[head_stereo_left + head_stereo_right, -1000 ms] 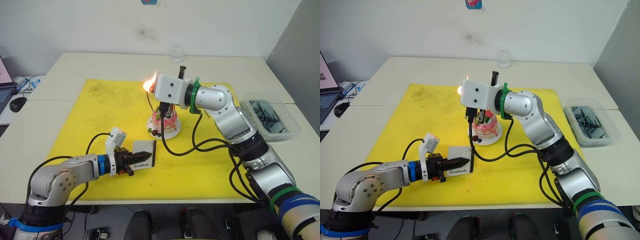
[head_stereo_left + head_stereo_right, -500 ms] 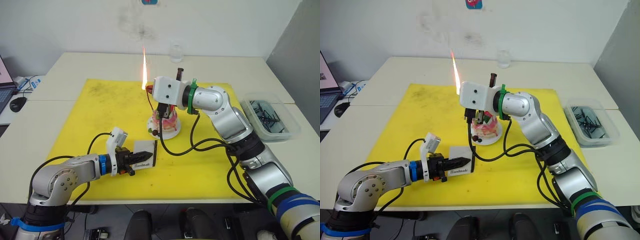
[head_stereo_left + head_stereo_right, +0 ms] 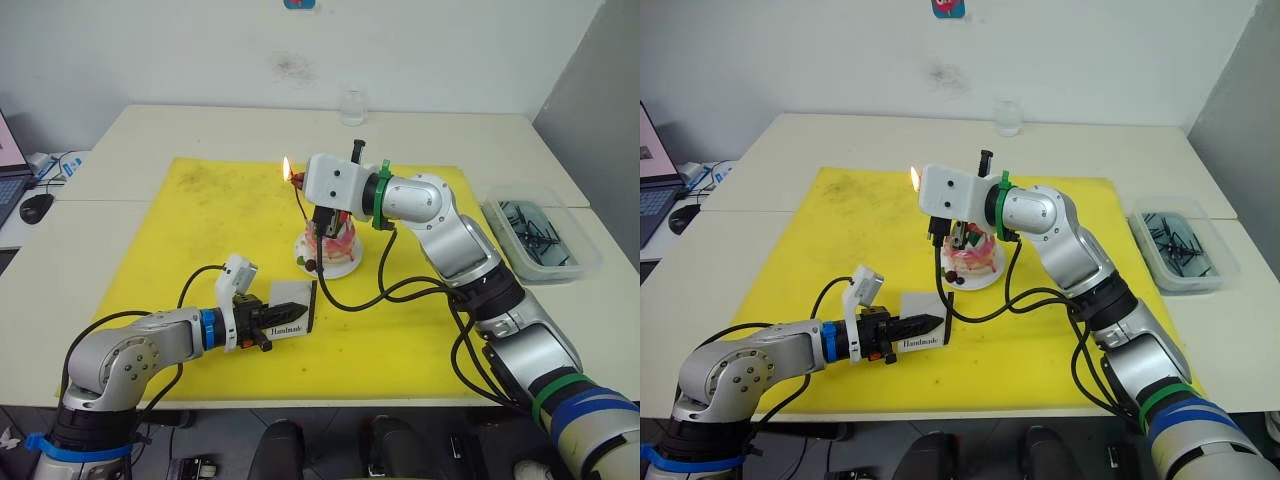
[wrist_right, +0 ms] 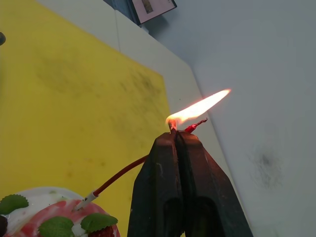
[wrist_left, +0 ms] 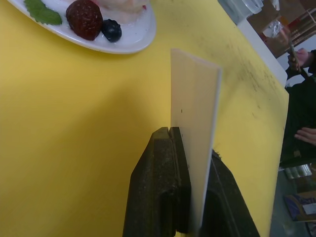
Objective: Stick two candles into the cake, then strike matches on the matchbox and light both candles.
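Observation:
The pink cake [image 3: 332, 247] sits on its white plate [image 3: 346, 268] in the middle of the yellow mat. A thin red candle [image 4: 121, 173] rises from the cake and curves up to my right gripper [image 4: 176, 136]. That gripper is shut on a short match [image 4: 172, 126] whose tip burns with an orange flame [image 3: 287, 168], right beside the candle's top end [image 4: 196, 124]. Nearer the front edge, my left gripper [image 5: 191, 148] is shut on the white matchbox [image 3: 287, 309]. The box stands on edge on the mat, apart from the plate.
The yellow mat [image 3: 200, 230] covers the table's centre. A clear bin of dark matches [image 3: 538, 235] stands at the right edge. A glass [image 3: 352, 105] is at the back, and a mouse [image 3: 35, 207] lies far left. A person's hand [image 5: 306, 134] shows beyond the table.
The flame was a tall streak half a second ago and is now small. My right gripper has edged slightly left at the candle's top. The left gripper and matchbox have edged slightly right.

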`<state>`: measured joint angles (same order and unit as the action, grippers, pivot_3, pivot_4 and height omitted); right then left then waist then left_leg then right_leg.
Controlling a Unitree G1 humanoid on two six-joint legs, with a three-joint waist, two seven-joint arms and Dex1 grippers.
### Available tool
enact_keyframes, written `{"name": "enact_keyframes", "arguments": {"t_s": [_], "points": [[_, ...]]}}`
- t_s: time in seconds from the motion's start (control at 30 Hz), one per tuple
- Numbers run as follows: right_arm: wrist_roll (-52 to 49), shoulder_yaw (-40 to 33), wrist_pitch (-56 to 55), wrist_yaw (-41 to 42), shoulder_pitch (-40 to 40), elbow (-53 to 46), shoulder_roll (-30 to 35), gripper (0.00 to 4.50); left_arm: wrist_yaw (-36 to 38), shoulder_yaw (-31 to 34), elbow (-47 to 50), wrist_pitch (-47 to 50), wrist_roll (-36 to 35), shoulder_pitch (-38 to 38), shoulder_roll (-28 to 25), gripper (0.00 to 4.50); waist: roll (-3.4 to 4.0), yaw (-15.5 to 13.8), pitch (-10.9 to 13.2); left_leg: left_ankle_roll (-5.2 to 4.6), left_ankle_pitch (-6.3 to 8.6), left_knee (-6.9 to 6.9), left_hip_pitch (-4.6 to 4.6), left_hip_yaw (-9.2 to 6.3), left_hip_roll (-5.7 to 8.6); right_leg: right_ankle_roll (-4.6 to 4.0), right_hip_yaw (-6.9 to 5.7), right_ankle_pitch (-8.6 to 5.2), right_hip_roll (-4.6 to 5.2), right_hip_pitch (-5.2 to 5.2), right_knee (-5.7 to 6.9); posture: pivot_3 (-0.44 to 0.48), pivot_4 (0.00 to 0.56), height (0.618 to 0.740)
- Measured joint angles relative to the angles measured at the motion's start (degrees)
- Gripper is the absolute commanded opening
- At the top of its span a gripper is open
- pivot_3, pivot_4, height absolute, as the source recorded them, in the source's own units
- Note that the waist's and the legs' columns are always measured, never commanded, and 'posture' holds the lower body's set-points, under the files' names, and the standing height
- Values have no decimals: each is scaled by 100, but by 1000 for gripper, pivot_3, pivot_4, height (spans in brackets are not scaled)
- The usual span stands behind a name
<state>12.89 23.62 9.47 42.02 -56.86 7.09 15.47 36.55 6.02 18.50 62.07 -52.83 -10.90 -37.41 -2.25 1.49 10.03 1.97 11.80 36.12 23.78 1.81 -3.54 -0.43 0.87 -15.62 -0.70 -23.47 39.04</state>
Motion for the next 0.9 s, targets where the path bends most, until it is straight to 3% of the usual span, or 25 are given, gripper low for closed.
{"name": "enact_keyframes", "arguments": {"t_s": [0.9], "points": [[-61, -14, 272, 3, 0, -13, -31, 29, 0, 0, 12, 6, 0, 0, 8, 0, 0, 0, 0, 0, 0, 0, 0, 0, 0, 0, 0, 0, 0, 0, 0, 0, 150, 740]]}}
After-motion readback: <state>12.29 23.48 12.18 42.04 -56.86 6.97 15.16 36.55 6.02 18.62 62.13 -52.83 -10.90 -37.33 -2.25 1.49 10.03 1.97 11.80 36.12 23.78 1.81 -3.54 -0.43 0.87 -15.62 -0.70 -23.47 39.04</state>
